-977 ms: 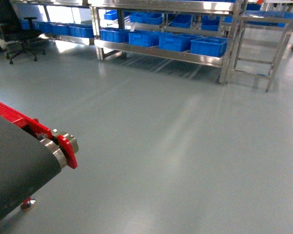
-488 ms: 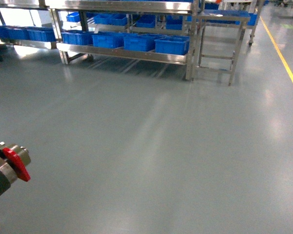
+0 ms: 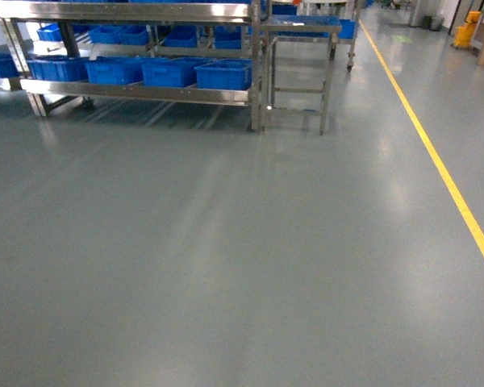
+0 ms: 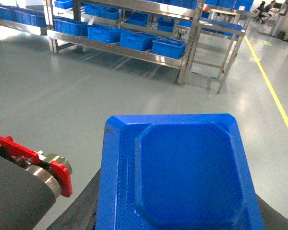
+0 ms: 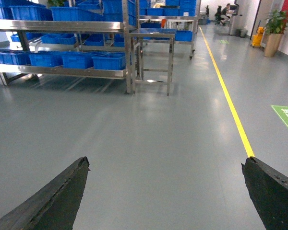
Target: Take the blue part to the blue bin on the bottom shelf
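Note:
In the left wrist view a blue part [image 4: 182,172], a shallow moulded tray shape, fills the lower frame. My left gripper [image 4: 177,213] is shut on it, dark fingers [image 4: 79,211] showing on both sides. My right gripper [image 5: 165,191] hangs open over bare floor, nothing between its fingers [image 5: 57,201]. Across the floor stands the steel rack; its bottom shelf [image 3: 145,93] carries a row of blue bins [image 3: 222,74], which also appear as bins [image 4: 169,48] and bins [image 5: 108,61] in the wrist views. Neither gripper shows in the head view.
A small steel table [image 3: 298,28] stands at the rack's right end. A yellow floor line [image 3: 444,169] runs along the right. The black conveyor belt's red-ended roller [image 4: 53,172] sits low left of my left gripper. Grey floor lies between me and the rack.
The head view has swung right: the rack slid to the upper left, the conveyor's red end left the frame, and the yellow line came into view.

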Motion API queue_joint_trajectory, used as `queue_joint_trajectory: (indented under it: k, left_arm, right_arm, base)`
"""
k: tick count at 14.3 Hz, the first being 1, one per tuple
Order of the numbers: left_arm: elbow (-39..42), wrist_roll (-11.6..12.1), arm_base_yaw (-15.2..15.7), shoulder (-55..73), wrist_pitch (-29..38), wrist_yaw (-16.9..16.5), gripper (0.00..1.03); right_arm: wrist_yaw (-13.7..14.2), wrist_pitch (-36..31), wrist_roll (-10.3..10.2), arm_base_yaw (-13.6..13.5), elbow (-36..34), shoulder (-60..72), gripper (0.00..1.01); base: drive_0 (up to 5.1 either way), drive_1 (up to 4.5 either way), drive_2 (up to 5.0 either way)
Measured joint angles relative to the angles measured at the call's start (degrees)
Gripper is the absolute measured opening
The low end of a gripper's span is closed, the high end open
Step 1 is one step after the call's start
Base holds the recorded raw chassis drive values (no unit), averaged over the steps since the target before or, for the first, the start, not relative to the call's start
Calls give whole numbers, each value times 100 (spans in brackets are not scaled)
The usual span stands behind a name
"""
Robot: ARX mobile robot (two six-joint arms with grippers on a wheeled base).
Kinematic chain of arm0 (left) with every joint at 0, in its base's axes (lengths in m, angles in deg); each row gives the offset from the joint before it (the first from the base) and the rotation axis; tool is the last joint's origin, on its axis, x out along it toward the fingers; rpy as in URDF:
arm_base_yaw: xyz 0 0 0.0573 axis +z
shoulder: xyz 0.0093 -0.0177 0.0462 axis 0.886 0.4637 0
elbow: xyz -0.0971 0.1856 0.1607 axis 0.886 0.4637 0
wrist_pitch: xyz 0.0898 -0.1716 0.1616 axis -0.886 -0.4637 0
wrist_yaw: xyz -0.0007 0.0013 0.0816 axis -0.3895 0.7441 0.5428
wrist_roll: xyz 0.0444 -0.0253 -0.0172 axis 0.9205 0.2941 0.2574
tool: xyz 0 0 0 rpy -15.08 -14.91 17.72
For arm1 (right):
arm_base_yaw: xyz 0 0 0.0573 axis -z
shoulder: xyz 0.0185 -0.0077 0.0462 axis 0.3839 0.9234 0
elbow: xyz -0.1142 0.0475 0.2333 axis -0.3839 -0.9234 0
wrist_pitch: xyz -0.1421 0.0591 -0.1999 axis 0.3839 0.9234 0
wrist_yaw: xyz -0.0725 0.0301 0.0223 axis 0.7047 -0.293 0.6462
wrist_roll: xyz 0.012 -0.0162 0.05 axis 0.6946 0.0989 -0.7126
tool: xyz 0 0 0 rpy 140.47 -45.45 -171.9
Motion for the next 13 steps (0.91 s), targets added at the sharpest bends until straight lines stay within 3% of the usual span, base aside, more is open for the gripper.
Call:
queue_joint_trajectory:
  k: [13]
  left_arm:
    - [0,0,-4,-9,7,-2,43]
  right_arm:
    - [2,0,2,0,0,0,98]
  base:
    - [-165,-165,-165]
